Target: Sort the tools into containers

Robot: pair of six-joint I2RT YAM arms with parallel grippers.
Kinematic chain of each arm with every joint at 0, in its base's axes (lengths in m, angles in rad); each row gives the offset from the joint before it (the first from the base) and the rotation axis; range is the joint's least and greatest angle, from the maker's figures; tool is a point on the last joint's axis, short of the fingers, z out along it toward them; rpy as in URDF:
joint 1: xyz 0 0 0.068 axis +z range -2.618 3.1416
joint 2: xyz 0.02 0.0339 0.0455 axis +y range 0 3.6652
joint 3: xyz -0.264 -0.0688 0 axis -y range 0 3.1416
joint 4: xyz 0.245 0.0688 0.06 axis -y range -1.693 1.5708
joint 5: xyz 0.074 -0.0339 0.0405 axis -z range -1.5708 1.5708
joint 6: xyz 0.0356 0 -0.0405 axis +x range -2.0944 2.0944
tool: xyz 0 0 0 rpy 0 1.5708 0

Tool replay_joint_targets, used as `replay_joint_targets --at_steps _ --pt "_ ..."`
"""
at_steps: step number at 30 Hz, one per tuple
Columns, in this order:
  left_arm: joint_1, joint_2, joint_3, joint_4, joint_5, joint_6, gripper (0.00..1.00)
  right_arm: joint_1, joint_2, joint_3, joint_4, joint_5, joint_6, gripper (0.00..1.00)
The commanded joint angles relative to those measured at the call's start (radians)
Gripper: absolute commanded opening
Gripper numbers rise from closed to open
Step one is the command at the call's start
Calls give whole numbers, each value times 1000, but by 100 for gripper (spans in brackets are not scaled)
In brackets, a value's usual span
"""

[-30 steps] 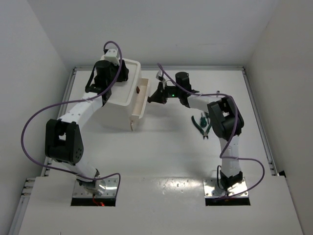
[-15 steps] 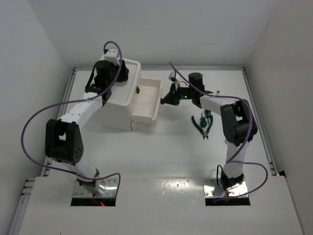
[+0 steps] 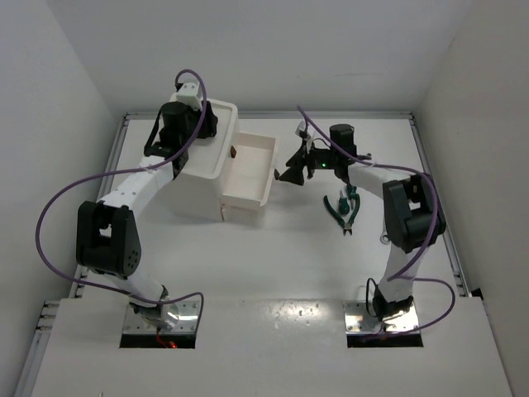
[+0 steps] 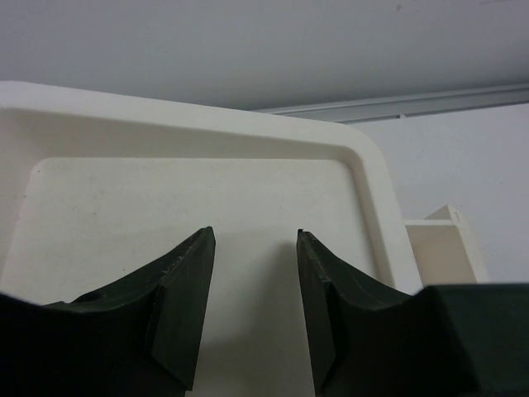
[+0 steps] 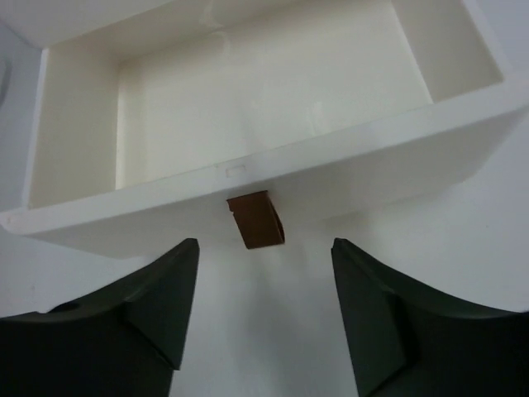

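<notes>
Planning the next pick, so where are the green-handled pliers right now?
In the top view, the green-handled pliers lie on the table, right of the open drawer and the right gripper.

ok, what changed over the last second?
The drawer slid further out of the white box, rightward over the table, with the right gripper backing away the same way; its fingers now stand open either side of the brown knob, not touching it. Left gripper over the tray top and the pliers stayed put.
</notes>
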Motion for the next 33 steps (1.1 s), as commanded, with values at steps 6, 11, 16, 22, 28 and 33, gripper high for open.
replay_joint_targets --at_steps 6,11,16,22,28,33 --pt "4 176 -167 -642 -21 -40 52 -43 -181 -49 24 46 -1 73" --pt "4 157 -158 -642 -30 -50 52 -80 -286 -31 -260 198 -15 63" --pt "4 125 -176 -642 -50 -50 52 -99 -338 -8 -585 544 29 45" --pt "4 116 -187 -633 -28 -59 52 -135 -436 -112 -632 793 74 41" --pt "4 145 -158 -633 -7 -59 52 -192 -335 -83 -576 888 130 73" --pt "4 145 -158 -633 -7 -59 52 -246 -225 -14 -586 911 166 68"
